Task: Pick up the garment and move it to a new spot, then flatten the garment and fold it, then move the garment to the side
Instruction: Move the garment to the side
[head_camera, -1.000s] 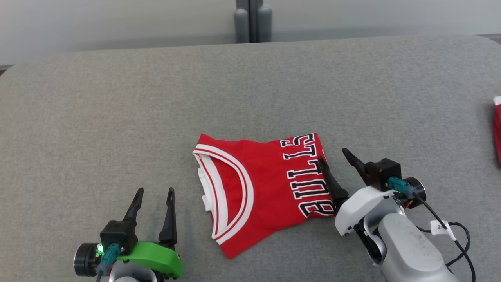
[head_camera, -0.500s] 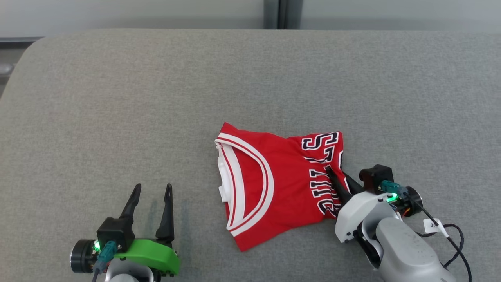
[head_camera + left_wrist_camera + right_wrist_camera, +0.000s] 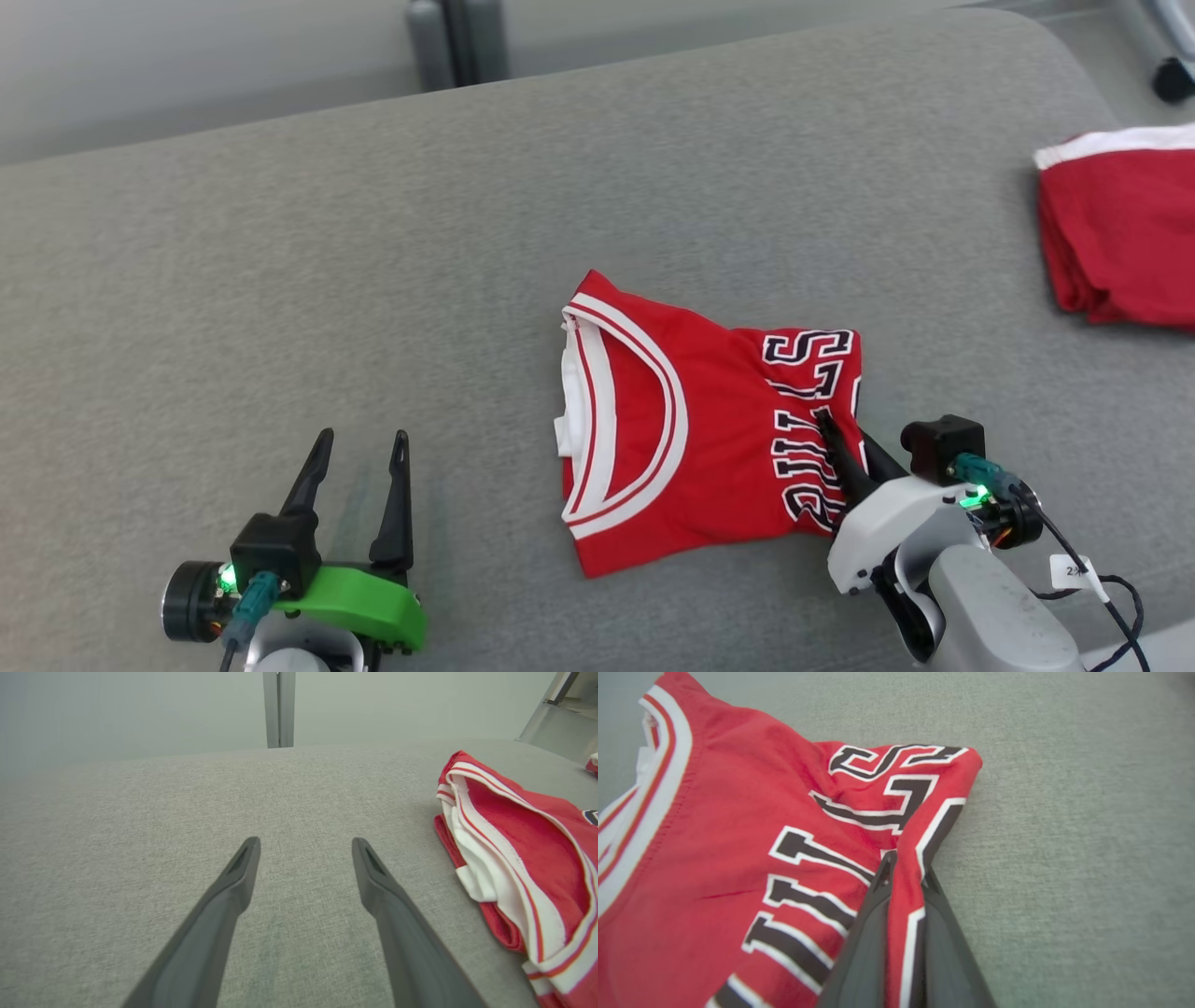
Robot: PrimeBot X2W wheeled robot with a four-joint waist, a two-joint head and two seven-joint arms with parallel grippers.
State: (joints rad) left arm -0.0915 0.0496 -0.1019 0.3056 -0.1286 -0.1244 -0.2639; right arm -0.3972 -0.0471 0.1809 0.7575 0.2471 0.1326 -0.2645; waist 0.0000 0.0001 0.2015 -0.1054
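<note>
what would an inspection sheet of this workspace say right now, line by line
surface: grey fabric-covered table, flat and smooth
job's things: red basketball jersey with white trim and black lettering, folded, lying mid-table, its lettered edge pinched up into a ridge
clutter: second red garment with a white band, at the table's right edge, apart from the jersey
grippers: left gripper open over bare fabric, apart from the jersey; right gripper shut on the jersey's lettered edge
cables: black cable with a white tag hanging loose by the right wrist, apart from the jersey
surroundings: grey upright post behind the table; grey metal leg with a black foot beyond the table's far right corner
</note>
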